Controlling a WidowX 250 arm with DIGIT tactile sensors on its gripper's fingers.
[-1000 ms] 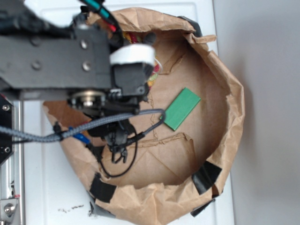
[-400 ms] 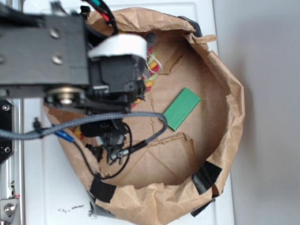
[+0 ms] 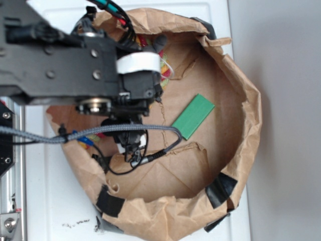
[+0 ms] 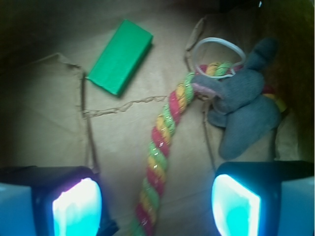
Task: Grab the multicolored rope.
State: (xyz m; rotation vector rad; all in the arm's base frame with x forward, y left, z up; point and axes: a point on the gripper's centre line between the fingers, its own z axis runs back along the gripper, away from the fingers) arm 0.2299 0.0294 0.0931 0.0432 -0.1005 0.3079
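Resting on a white table (image 3: 150,10), a brown paper basin (image 3: 241,115) holds a green block (image 4: 120,56), a grey plush toy and the rope (image 4: 162,147). The rope runs up between the gripper's (image 4: 155,209) spread fingers, untouched, its far end under the plush toy.

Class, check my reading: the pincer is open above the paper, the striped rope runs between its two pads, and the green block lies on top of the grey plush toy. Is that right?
Not quite. The green block lies apart from the grey plush toy, flat on the brown paper; the wrist view shows it. The rest holds: the pincer is open and the striped rope runs between its pads.
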